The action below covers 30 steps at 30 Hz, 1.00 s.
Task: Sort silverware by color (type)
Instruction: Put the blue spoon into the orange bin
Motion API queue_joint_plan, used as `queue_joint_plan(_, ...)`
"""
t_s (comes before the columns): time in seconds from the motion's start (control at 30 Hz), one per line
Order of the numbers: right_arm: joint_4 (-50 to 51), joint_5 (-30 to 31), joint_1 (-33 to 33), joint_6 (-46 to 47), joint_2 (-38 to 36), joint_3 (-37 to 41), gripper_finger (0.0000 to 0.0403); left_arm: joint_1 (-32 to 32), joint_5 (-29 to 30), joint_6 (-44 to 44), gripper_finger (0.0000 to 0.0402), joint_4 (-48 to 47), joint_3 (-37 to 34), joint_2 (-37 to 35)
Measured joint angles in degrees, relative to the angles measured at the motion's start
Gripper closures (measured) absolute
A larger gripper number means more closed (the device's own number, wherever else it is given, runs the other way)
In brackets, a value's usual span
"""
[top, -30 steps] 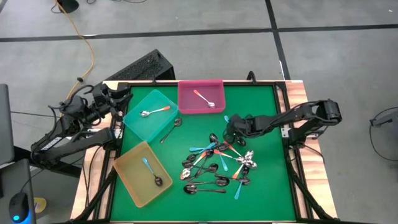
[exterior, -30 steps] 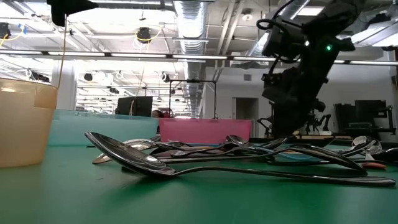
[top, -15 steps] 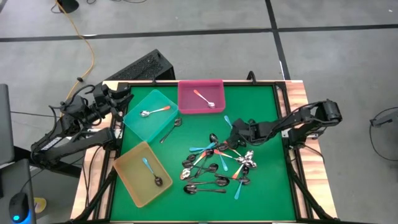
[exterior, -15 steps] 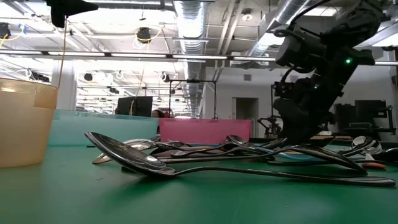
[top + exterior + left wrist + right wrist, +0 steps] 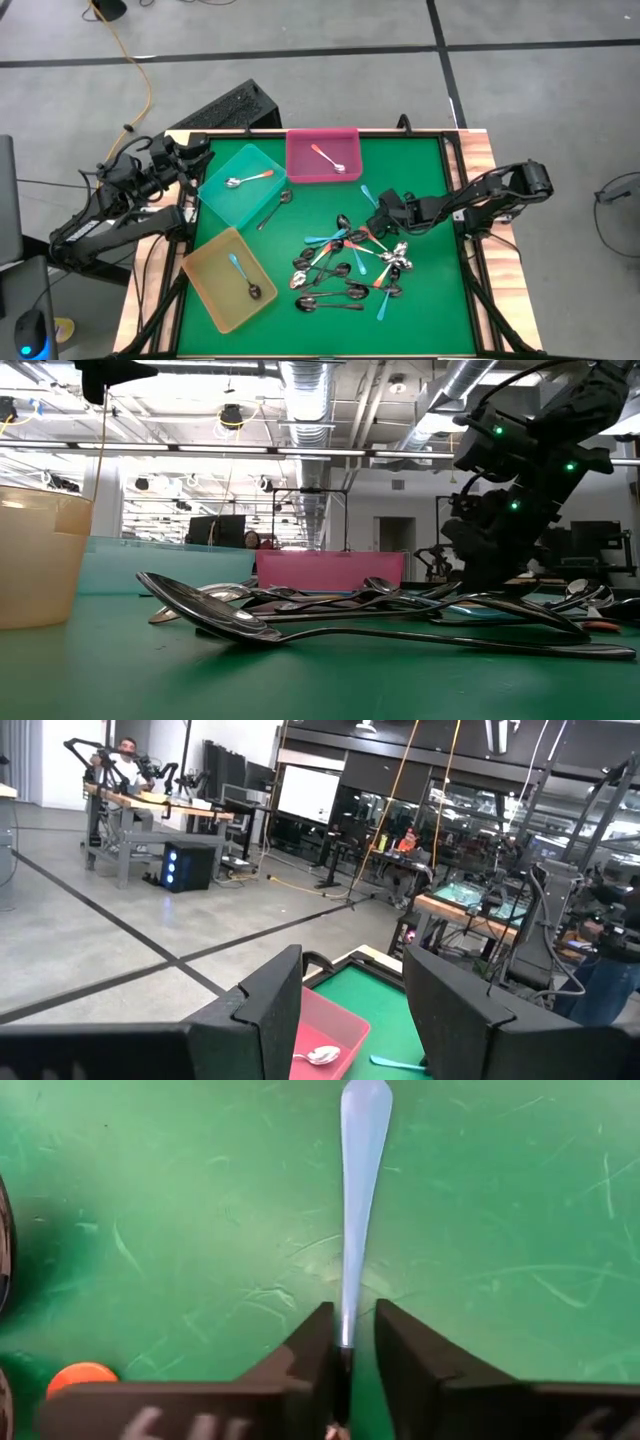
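The left gripper (image 5: 197,157) waits part open beside three trays: yellow (image 5: 205,285), teal (image 5: 215,195), pink (image 5: 322,138), each holding one spoon. A pile of perhaps fifteen spoons (image 5: 350,265) lies on the green mat (image 5: 420,310); overlaps blur the count. The right gripper (image 5: 345,1342) is closing on a light blue spoon handle (image 5: 358,1170) flat on the mat. Grey floor (image 5: 540,100) surrounds the table.

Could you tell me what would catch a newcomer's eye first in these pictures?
Probably the tangled pile of spoons on the green table's right half, with the right claw down at its upper edge, closing on a light blue spoon handle. Next, the three trays left of it: teal, pink and yellow, each already holding spoons.
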<state>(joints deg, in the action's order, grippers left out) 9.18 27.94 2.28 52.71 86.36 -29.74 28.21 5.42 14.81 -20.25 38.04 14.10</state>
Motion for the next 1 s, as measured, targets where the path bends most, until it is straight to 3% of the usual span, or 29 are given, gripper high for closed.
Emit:
queue_joint_plan(0.23, 0.02, 0.16, 0.00, 2.84, 0.01, 0.00, 0.0393, 0.01, 0.01, 0.00, 0.0243, -0.02, 0.00, 0.01)
queue_joint_plan(0.7, -1.51, 4.83, 5.58, 12.13, 0.23, 0.17, 0.0392, 0.01, -0.01, 0.00, 0.0243, -0.02, 0.00, 0.01)
queue_joint_plan(1.0, -5.85, 5.66, 8.58, 13.49, 0.36, 0.20, 0.0392, 0.01, -0.01, 0.00, 0.0243, -0.02, 0.00, -0.01)
